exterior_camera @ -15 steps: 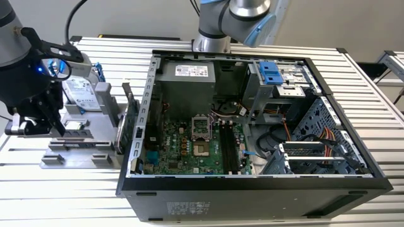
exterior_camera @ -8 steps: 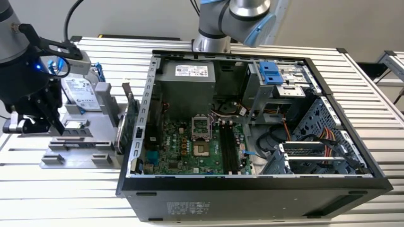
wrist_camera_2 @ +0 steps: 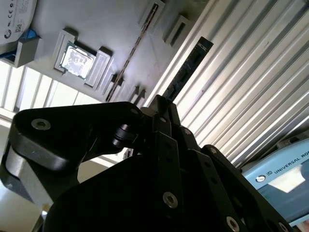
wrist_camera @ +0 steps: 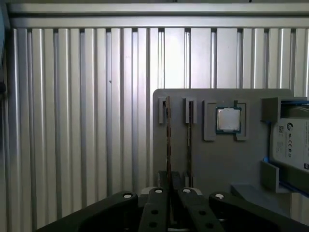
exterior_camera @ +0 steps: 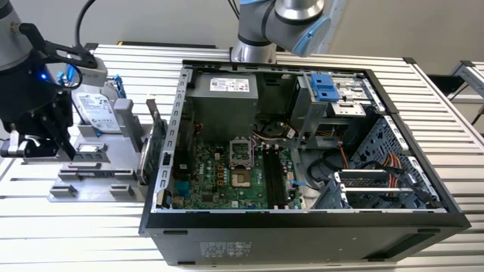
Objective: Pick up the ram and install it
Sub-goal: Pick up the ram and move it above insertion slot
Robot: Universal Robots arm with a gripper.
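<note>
Fingers (wrist_camera_2: pixel 164 133) clenched tight on ram (wrist_camera_2: pixel 186 72). In second wrist view the dark stick pokes straight out from btwn tips of gripper (wrist_camera_2: pixel 161 104). Its far end, w/ pale label, is out over ribbed table (wrist_camera_2: pixel 251 87), and it's clear of tray (wrist_camera_2: pixel 111 24) and its slots in that view.

In first wrist view two thin brownish edges (wrist_camera: pixel 189 140) run side by side at tray's slot end, one lining up w/ the tips. Can't tell which is the held one. Next along tray is small square silver chip (wrist_camera: pixel 228 119) in its pocket, then drive (wrist_camera: pixel 289 145) w/ blue frame toward tray's other end.

In exterior view gripper hangs at tray's edge on exterior view's left. Open computer case (exterior_camera: pixel 302 221) sits just beside tray on exterior view's right w/ board exposed, well apart from gripper.
</note>
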